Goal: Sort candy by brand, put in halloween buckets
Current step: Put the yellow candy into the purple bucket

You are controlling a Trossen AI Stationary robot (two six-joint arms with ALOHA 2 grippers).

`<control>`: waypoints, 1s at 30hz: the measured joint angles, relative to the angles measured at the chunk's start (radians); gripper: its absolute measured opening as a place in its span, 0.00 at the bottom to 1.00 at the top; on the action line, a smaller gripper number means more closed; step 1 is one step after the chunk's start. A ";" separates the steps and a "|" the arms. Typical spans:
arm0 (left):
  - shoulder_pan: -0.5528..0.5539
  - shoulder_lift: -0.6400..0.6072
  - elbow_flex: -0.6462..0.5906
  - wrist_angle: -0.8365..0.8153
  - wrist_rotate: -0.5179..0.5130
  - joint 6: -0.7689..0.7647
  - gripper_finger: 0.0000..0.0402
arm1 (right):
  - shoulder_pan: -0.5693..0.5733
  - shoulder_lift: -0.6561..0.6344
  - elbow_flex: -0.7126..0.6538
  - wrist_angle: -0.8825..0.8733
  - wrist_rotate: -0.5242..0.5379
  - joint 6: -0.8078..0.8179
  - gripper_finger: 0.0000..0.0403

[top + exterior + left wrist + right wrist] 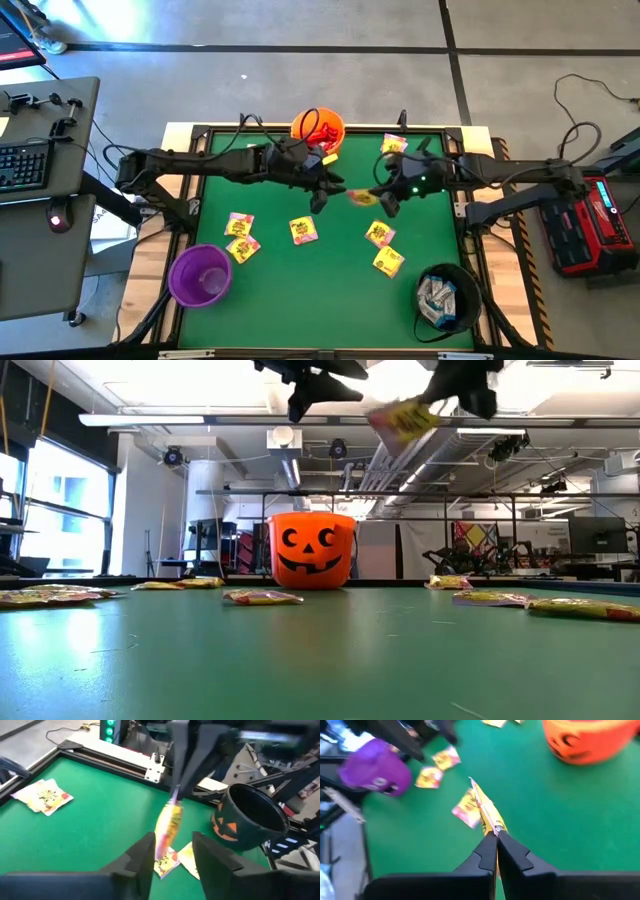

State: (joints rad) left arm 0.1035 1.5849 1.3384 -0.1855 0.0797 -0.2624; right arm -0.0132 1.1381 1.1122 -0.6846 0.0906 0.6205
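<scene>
Candy packet (362, 197), yellow, hangs mid-counter pinched in the clamped right gripper (385, 199), left gripper (322, 196) half-spread and empty beside it: looks like a handover toward the purple bucket (199, 275).

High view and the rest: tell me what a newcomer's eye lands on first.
First, the yellow candy packet held in the air over the middle of the green table, pinched by the right pincer, with the left pincer open right beside it. Next, the orange pumpkin-face bucket at the far edge, holding red candy. Then more yellow packets scattered over the felt.
</scene>
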 joint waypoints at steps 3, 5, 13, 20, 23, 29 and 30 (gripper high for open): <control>-0.007 0.001 0.000 0.001 -0.001 -0.005 0.39 | 0.000 0.000 0.000 0.055 -0.037 -0.019 0.00; -0.009 0.001 0.000 -0.007 0.006 0.016 0.43 | 0.000 0.000 0.000 0.080 -0.039 -0.018 0.00; 0.001 0.001 0.000 -0.076 0.118 0.078 0.52 | 0.016 0.017 0.000 0.192 0.007 -0.011 0.00; 0.008 0.002 0.000 -0.123 0.119 0.084 0.48 | 0.023 0.038 0.000 0.220 0.004 0.000 0.00; 0.008 0.002 0.000 -0.125 0.119 0.084 0.40 | 0.023 0.041 0.000 0.232 0.003 -0.001 0.00; 0.007 0.002 0.000 -0.121 0.120 0.090 0.12 | 0.023 0.041 0.000 0.246 -0.041 -0.019 0.00; 0.007 0.002 0.000 -0.117 0.120 0.091 0.07 | 0.023 0.041 0.000 0.245 -0.044 -0.025 0.00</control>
State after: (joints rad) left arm 0.1108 1.5867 1.3384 -0.3028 0.2000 -0.1719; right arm 0.0093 1.1790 1.1126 -0.4391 0.0462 0.5957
